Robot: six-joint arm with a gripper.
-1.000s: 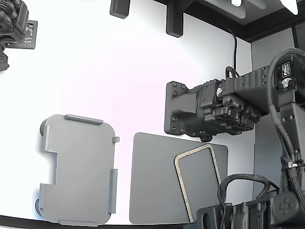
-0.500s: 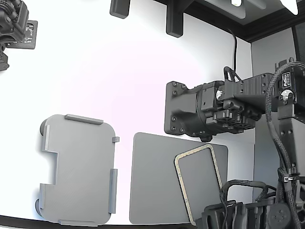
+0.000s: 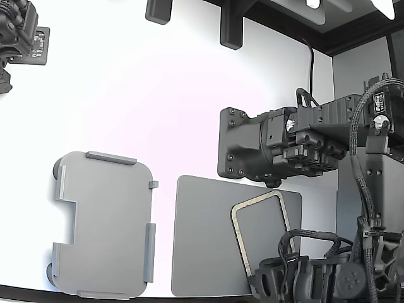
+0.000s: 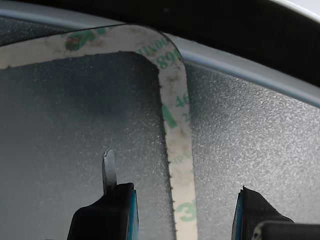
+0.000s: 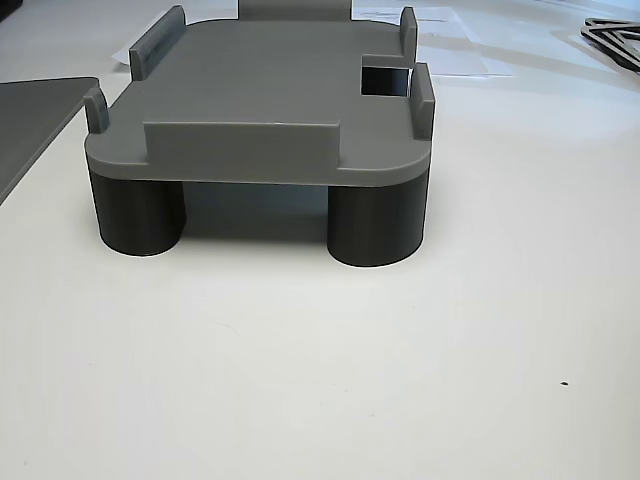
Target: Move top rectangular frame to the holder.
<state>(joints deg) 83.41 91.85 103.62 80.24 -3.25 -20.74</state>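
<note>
The tan speckled rectangular frame (image 3: pixel 235 222) lies flat on a dark grey mat (image 3: pixel 202 240) at the bottom middle of the exterior view. In the wrist view its rim (image 4: pixel 172 125) runs between my two fingers. My gripper (image 4: pixel 184 216) is open and low over the mat, with one finger (image 4: pixel 112 205) inside the frame and the other outside it. In the exterior view my wrist (image 3: pixel 297 281) covers the frame's near end. The light grey holder (image 3: pixel 104 221) with raised tabs stands on the exterior view's left, empty. The other view shows it on dark round legs (image 5: pixel 260 90).
A dark block-shaped unit (image 3: pixel 252 148) on a second arm hangs just beyond the mat. Cables (image 3: pixel 366 208) run down the exterior view's right. Another dark device (image 3: pixel 19 31) sits at the far left corner. The mat's edge (image 5: pixel 30 120) lies beside the holder.
My wrist has moved toward the exterior view's left along the bottom edge and now covers more of the frame's near end. The frame, mat and holder have not moved.
</note>
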